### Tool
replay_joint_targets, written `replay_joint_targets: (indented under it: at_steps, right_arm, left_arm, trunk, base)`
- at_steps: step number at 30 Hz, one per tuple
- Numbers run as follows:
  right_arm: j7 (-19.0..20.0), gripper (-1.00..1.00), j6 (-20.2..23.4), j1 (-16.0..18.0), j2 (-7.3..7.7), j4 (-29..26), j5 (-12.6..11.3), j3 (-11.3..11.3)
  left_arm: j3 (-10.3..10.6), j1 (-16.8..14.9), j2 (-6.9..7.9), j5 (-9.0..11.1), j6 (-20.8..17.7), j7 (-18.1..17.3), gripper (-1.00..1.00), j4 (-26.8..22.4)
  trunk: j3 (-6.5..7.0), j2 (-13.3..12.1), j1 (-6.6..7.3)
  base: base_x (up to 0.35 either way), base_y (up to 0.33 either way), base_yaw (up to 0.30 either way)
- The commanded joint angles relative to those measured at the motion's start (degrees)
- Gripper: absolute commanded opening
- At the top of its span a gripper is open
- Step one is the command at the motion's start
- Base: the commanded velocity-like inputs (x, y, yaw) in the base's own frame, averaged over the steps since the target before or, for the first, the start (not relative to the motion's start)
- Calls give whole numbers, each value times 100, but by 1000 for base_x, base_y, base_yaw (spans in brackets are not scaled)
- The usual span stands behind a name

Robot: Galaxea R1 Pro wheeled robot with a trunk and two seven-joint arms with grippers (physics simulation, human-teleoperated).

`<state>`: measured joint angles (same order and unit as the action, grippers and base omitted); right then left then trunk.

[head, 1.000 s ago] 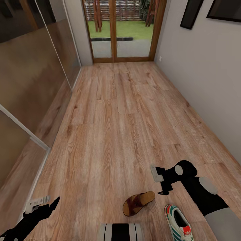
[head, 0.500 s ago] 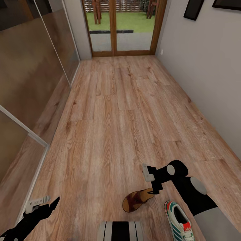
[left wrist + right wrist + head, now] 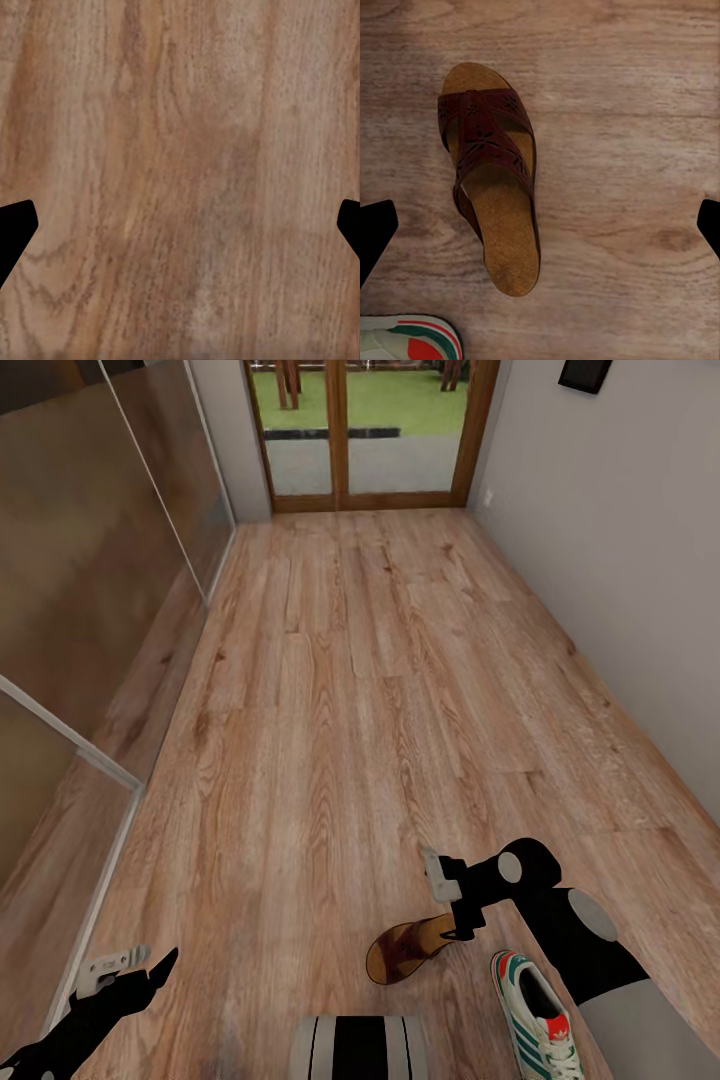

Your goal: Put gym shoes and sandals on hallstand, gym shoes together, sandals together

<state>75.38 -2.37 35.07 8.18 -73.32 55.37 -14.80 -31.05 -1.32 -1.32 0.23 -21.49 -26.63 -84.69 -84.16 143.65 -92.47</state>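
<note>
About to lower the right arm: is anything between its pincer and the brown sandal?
No. In the right wrist view the open right pincer looks straight down on the reddish-brown leather sandal, nothing between.

Wood-framed glass doors [image 3: 355, 435] close the corridor's far end, a dark picture frame [image 3: 585, 373] hanging on the wall.

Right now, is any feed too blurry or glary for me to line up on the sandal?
Right wrist view: the dark reddish-brown strap sandal is fairly sharp, evenly lit, no glare. Head view: soft, wide-angle; the right pincer overlaps the sandal. Left wrist view: blurred wood-grain floor.
</note>
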Motion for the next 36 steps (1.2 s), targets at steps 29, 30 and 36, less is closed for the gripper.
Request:
replay_joint_targets:
  at_steps: [29, 30, 36]
  right_arm:
    - [-5, 100, 0, 0, 0, 6, 0, -8]
    - [-5, 100, 0, 0, 0, 5, 0, -6]
    - [-9, 100, 0, 0, 0, 10, 0, 2]
  left_arm:
    - [2110, -596, 9, -5, -1123, -9, 100, -83]
    - [2119, -621, 9, -5, -1124, -9, 100, -83]
    - [2150, -816, 9, -5, -1133, -9, 100, -83]
  trunk:
    - [-111, 7, -13]
    - [-111, 7, -13]
    - [-155, 9, -18]
  base:
    - [0, 0, 0]
    - [0, 0, 0]
    - [0, 0, 0]
